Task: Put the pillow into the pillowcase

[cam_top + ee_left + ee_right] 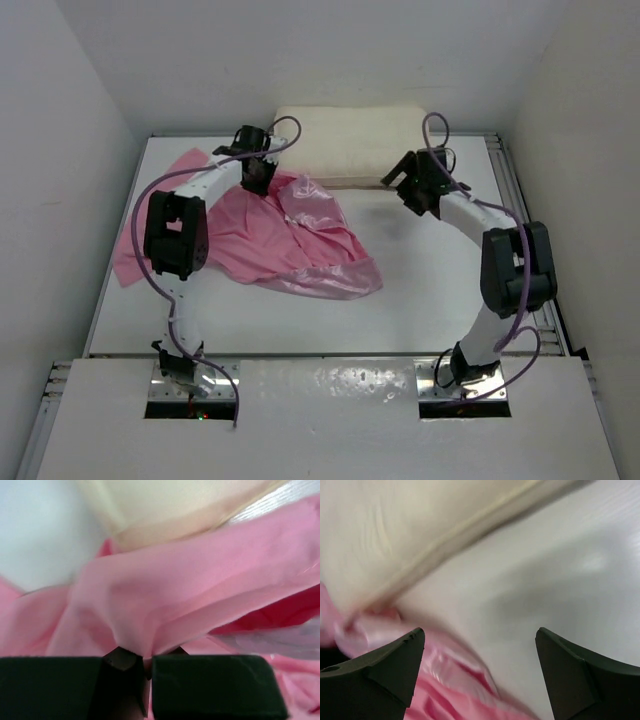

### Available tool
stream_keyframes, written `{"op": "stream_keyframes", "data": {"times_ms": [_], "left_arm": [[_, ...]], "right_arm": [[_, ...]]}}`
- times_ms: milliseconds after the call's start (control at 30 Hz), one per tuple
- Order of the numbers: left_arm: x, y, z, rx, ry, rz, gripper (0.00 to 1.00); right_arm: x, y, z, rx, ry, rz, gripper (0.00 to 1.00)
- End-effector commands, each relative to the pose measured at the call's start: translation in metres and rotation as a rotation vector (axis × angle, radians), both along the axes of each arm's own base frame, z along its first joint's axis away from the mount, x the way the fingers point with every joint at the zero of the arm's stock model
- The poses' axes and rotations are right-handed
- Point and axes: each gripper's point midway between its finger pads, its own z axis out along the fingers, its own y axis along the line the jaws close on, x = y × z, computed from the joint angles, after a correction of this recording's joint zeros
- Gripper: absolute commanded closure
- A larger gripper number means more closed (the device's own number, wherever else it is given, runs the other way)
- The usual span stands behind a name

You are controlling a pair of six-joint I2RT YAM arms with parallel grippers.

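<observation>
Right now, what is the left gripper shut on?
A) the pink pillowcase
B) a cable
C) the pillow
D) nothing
A: in the left wrist view the left gripper is shut with a fold of the pink pillowcase pinched between its fingers; the pillow lies beyond it.

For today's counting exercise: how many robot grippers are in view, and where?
2. The left gripper is pinching the pillowcase beside the pillow; the right gripper hangs open near the pillow's right end. None appears hidden.
</observation>
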Motion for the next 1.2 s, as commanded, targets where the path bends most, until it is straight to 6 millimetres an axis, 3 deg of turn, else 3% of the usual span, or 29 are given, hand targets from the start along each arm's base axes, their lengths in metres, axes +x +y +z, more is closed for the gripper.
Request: {"op": "stream_keyframes", "data": {"times_ms": [0, 100, 133, 167, 200, 233, 267, 333, 433, 500, 533, 567, 600, 633, 667, 700, 733, 767, 800, 833, 867, 967, 1000, 1033, 1067, 1100, 1167], "left_arm": [[-0.008, 0.039, 0.048, 0.150, -0.055, -0.010, 1.00], [-0.023, 0.048, 0.049, 0.171, -0.003, -0.013, 1.00], [-0.026, 0.050, 0.052, 0.173, 0.002, -0.011, 1.00], [-0.031, 0.053, 0.051, 0.174, 0.020, -0.012, 1.00], [-0.035, 0.056, 0.054, 0.176, 0.025, -0.009, 1.00], [-0.037, 0.058, 0.055, 0.177, 0.028, -0.009, 1.00], [-0.039, 0.065, 0.056, 0.182, 0.034, 0.000, 1.00], [-0.045, 0.079, 0.056, 0.203, 0.040, 0.025, 1.00], [-0.057, 0.094, 0.052, 0.243, 0.055, 0.050, 1.00], [-0.060, 0.103, 0.053, 0.254, 0.050, 0.068, 1.00], [-0.064, 0.108, 0.047, 0.258, 0.061, 0.077, 1.00], [-0.064, 0.110, 0.047, 0.260, 0.060, 0.080, 1.00], [-0.065, 0.113, 0.047, 0.266, 0.058, 0.088, 1.00], [-0.067, 0.116, 0.045, 0.270, 0.065, 0.088, 1.00], [-0.067, 0.118, 0.044, 0.275, 0.066, 0.090, 1.00], [-0.066, 0.122, 0.043, 0.287, 0.061, 0.097, 1.00], [-0.067, 0.124, 0.039, 0.300, 0.069, 0.091, 1.00], [-0.067, 0.126, 0.036, 0.310, 0.072, 0.092, 1.00], [-0.065, 0.128, 0.035, 0.320, 0.066, 0.095, 1.00], [-0.064, 0.129, 0.034, 0.326, 0.064, 0.094, 1.00], [-0.062, 0.128, 0.032, 0.322, 0.063, 0.090, 1.00], [-0.053, 0.124, 0.032, 0.310, 0.045, 0.079, 1.00], [-0.051, 0.123, 0.032, 0.306, 0.042, 0.078, 1.00], [-0.049, 0.120, 0.032, 0.303, 0.040, 0.074, 1.00], [-0.045, 0.117, 0.033, 0.296, 0.036, 0.068, 1.00], [-0.043, 0.113, 0.033, 0.293, 0.032, 0.061, 1.00], [-0.038, 0.103, 0.034, 0.283, 0.021, 0.041, 1.00]], "right_arm": [[0.057, -0.021, 0.016, 0.153, -0.094, -0.217, 0.10], [0.092, -0.024, 0.018, 0.285, -0.111, -0.300, 0.10], [0.101, -0.025, -0.002, 0.300, -0.079, -0.319, 0.09], [0.108, -0.026, -0.007, 0.326, -0.072, -0.344, 0.09], [0.123, -0.026, 0.002, 0.344, -0.102, -0.351, 0.09], [0.129, -0.026, -0.017, 0.343, -0.074, -0.366, 0.07], [0.142, -0.024, -0.009, 0.365, -0.097, -0.378, 0.06], [0.153, -0.025, -0.028, 0.393, -0.074, -0.419, 0.02], [0.171, -0.027, -0.025, 0.433, -0.116, -0.439, 0.04], [0.176, -0.028, -0.030, 0.443, -0.125, -0.439, 0.35], [0.177, -0.032, -0.028, 0.450, -0.138, -0.440, 0.56], [0.171, -0.035, -0.027, 0.450, -0.132, -0.445, 0.88], [0.167, -0.038, -0.023, 0.447, -0.140, -0.445, 1.00], [0.164, -0.049, -0.016, 0.443, -0.163, -0.455, 1.00], [0.148, -0.055, -0.025, 0.432, -0.145, -0.470, 1.00], [0.148, -0.068, 0.016, 0.465, -0.244, -0.472, 1.00], [0.133, -0.073, 0.014, 0.495, -0.242, -0.490, 1.00], [0.128, -0.077, 0.056, 0.538, -0.327, -0.466, 1.00], [0.126, -0.082, 0.084, 0.568, -0.400, -0.446, 1.00], [0.115, -0.076, 0.095, 0.578, -0.407, -0.402, 1.00], [0.102, -0.074, 0.138, 0.589, -0.479, -0.363, 1.00], [0.070, -0.070, 0.169, 0.555, -0.517, -0.309, 1.00], [0.049, -0.064, 0.203, 0.549, -0.582, -0.267, 1.00], [0.035, -0.062, 0.192, 0.542, -0.555, -0.268, 1.00], [0.023, -0.061, 0.194, 0.535, -0.554, -0.268, 1.00], [0.002, -0.063, 0.218, 0.532, -0.608, -0.267, 1.00], [-0.024, -0.066, 0.192, 0.496, -0.537, -0.302, 1.00]]}}
